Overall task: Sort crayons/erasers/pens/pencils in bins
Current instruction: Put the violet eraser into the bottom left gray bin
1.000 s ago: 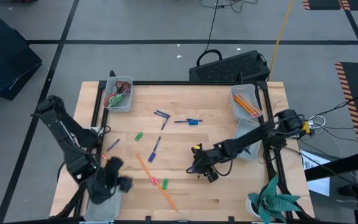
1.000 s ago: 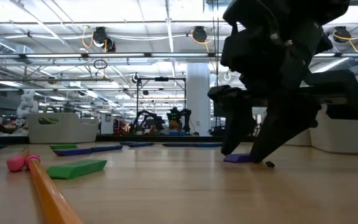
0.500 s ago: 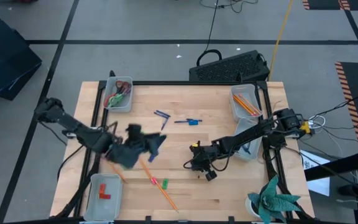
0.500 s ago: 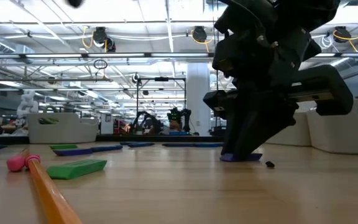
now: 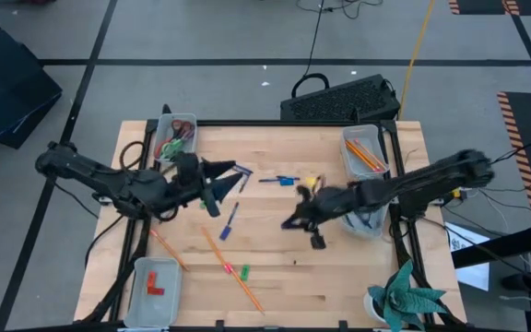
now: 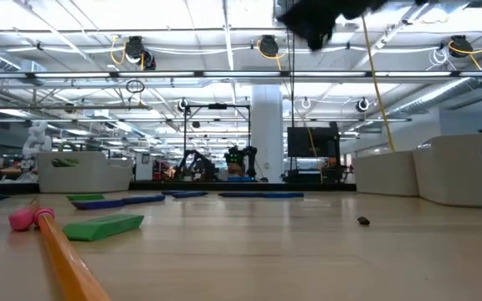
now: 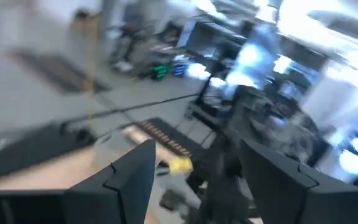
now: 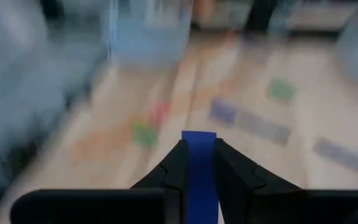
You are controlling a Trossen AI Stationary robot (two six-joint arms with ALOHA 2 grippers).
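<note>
My right gripper [image 5: 295, 221] hangs above the table's middle, shut on a short blue stick [image 8: 199, 163]; whether it is a pen or a crayon I cannot tell. In the low view it shows only at the top [image 6: 316, 18]. My left gripper [image 5: 223, 184] is open over the table's left middle, with nothing between its fingers [image 7: 135, 180]. Blue pens [image 5: 240, 172] [image 5: 279, 180] [image 5: 230, 221] and orange pencils [image 5: 233, 272] lie flat on the wood. A green eraser [image 5: 244, 272] lies beside the long pencil. My right gripper pinches the blue stick's near part [image 8: 199, 177] between its two fingers, which lie along it. Its square free end [image 8: 199, 137] sticks out past the fingertips. The stick is lifted clear of the table.
Bins stand at the far left with scissors [image 5: 175, 138], at the near left with red pieces [image 5: 154, 281], at the far right with pencils [image 5: 365, 152] and at the right edge [image 5: 373, 219]. A pink eraser [image 6: 22, 219] lies by the pencil. Bare wood lies at the near right.
My left gripper has swung from over the near-left bin toward the far edge and the table's middle. My right gripper has risen from the table with the blue stick, lifting it clear, and has drifted toward the far edge.
</note>
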